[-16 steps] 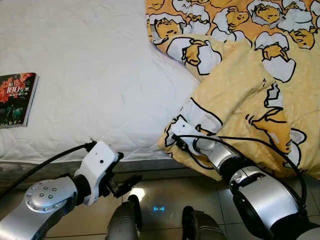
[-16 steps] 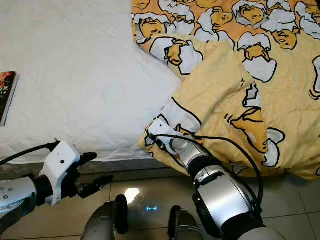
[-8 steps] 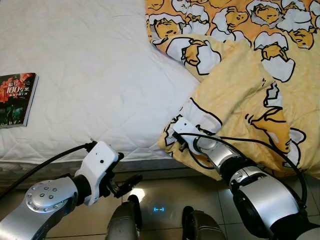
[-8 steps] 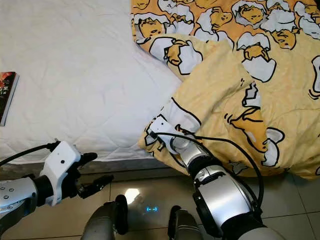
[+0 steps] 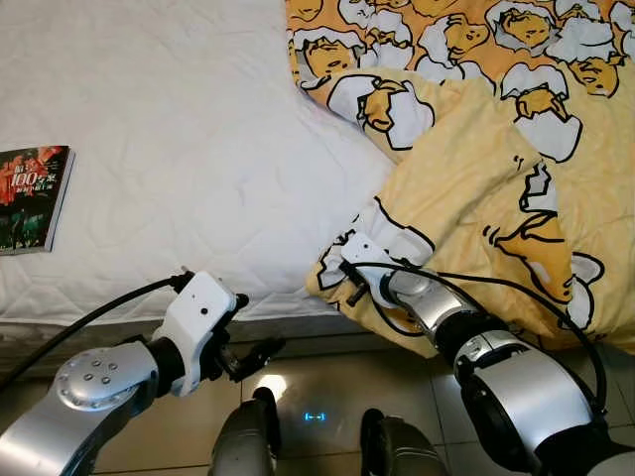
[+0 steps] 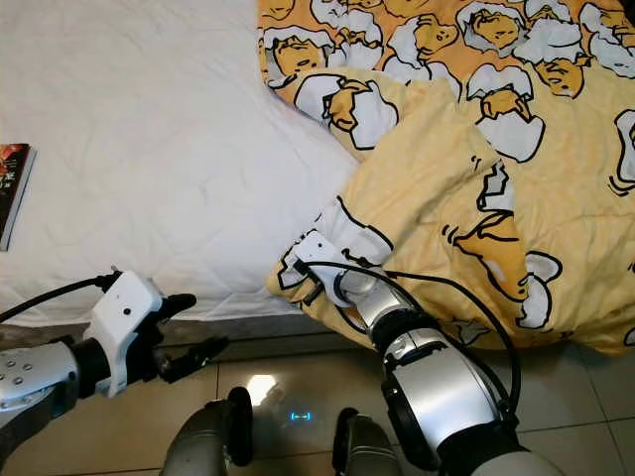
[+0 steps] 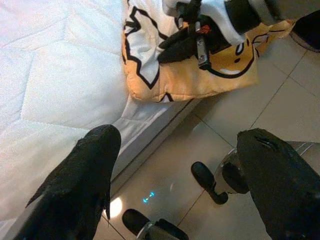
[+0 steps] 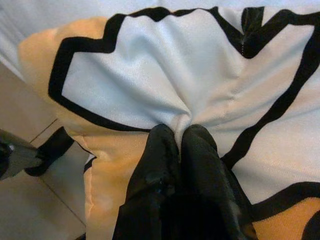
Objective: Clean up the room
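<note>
The right gripper (image 8: pixel 181 137) has its black fingers pinched tight on a fold of the yellow blanket (image 5: pixel 496 188) at its near left corner, which hangs over the near edge of the white bed (image 5: pixel 189 149). The left gripper (image 7: pixel 175 170) hovers with fingers spread wide, holding nothing, above the tiled floor (image 5: pixel 317 382) (just near of the bed's edge). A book (image 5: pixel 35 198) lies on the bed's far left.

Light was bright and even across the head views, with the white mattress (image 5: pixel 179 129) nearly washed out at upper left. A small glare spot shone on the floor tiles (image 5: pixel 270 385) at bottom centre. The left wrist view's near black fingers (image 7: pixel 80 190) were soft and out of focus, and the mattress there blew out.
</note>
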You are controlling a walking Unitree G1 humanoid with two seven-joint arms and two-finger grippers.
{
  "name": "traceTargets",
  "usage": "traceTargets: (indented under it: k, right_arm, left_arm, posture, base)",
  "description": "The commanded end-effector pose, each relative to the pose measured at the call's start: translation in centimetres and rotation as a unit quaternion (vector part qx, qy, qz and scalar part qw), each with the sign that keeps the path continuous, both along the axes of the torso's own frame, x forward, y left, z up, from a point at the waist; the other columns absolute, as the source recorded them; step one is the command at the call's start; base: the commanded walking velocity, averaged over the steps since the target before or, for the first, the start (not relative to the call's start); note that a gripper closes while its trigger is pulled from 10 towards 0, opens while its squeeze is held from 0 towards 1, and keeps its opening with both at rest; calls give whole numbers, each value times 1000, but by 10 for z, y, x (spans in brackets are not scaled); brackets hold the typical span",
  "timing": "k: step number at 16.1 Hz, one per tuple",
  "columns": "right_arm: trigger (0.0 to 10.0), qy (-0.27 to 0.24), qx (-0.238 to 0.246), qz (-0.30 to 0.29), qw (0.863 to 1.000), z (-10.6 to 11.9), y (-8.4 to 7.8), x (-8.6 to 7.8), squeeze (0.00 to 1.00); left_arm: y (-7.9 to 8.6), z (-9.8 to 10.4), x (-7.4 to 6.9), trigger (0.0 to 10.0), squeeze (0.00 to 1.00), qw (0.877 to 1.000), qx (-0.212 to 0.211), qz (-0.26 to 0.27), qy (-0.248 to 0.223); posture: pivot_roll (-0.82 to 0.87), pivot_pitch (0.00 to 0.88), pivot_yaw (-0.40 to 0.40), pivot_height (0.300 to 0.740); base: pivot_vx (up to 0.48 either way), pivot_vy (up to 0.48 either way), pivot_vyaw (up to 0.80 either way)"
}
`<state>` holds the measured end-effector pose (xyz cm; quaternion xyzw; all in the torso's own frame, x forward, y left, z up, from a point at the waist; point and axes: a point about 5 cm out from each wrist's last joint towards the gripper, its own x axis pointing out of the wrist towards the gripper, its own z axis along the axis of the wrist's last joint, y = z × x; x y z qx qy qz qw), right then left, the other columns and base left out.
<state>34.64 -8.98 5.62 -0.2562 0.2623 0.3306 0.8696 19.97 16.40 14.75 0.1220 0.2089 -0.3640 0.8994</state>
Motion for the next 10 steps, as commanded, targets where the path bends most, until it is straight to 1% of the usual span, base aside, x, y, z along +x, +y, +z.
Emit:
traceTargets:
  k: [1,3,5,7,8,9,10]
  right_arm:
    - [0,30,21,18,999,-11,2,-10,0]
    - [0,65,52,43,996,-17,5,-18,0]
    - [0,94,65,76,990,-25,9,-28,0]
    - [0,141,84,121,979,-40,15,-47,0]
    - [0,171,94,160,968,-50,20,-62,0]
    - [0,177,97,167,965,-51,22,-65,0]
    - [0,197,112,195,954,-59,30,-78,0]
  left_arm:
    - [-2,-4,2,10000,0,1000,0,0,0]
    - [-5,-4,6,10000,0,1000,-3,-1,-6]
    - [-7,-5,9,10000,0,1000,-6,-3,-11]
    - [-10,-6,12,10000,0,1000,-9,-5,-16]
    - [-12,-6,12,10000,0,1000,-11,-7,-17]
    - [-12,-6,12,10000,0,1000,-11,-8,-17]
    - [-14,-7,12,10000,0,1000,-13,-12,-16]
  posture:
    - [202,224,-6,740]
    - [191,210,-10,740]
    - [180,196,-13,740]
    - [180,183,-14,740]
    - [180,179,-10,740]
    - [180,179,-10,740]
    - [178,174,-9,740]
  base:
    - [0,0,0]
    - [0,0,0]
    - [0,0,0]
    - [0,0,0]
    - [0,0,0]
    - [0,0,0]
    - [0,0,0]
